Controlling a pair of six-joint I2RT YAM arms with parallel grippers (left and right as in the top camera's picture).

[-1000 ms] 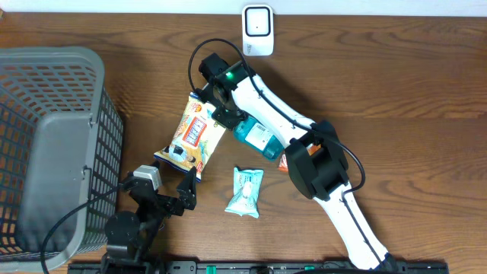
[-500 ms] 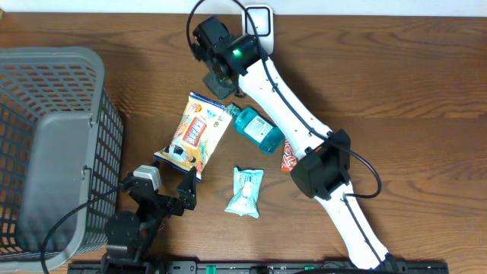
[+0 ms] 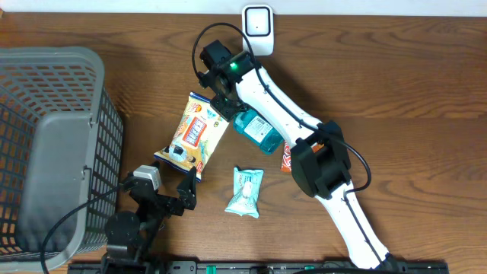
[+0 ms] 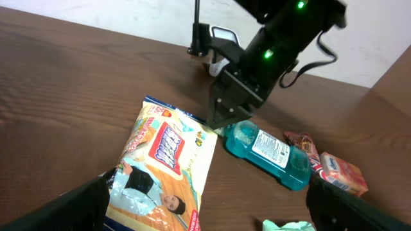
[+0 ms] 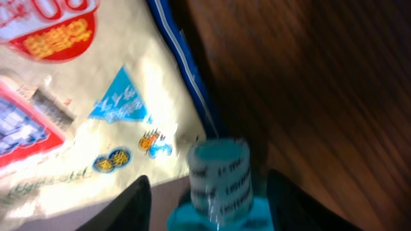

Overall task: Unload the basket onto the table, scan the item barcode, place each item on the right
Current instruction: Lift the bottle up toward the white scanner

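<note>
Scan not yet made: mouthwash bottle point(image 3: 257, 135) lying ungripped on the table point(image 3: 411, 91).
At the lower left of the overhead frame the left gripper point(image 4: 207, 187) is held wide open and empty, just below the snack bag point(image 3: 194, 137). At mid-frame the bottle is seen lying flat beside that bag. Its cap is straddled by the right gripper point(image 5: 209, 186), whose fingers are parted with gaps on both sides, so nothing is held. The scanner point(image 3: 258, 29) stands at top centre, well apart. Gripping, lifting and presenting the barcode are judged left to do.
</note>
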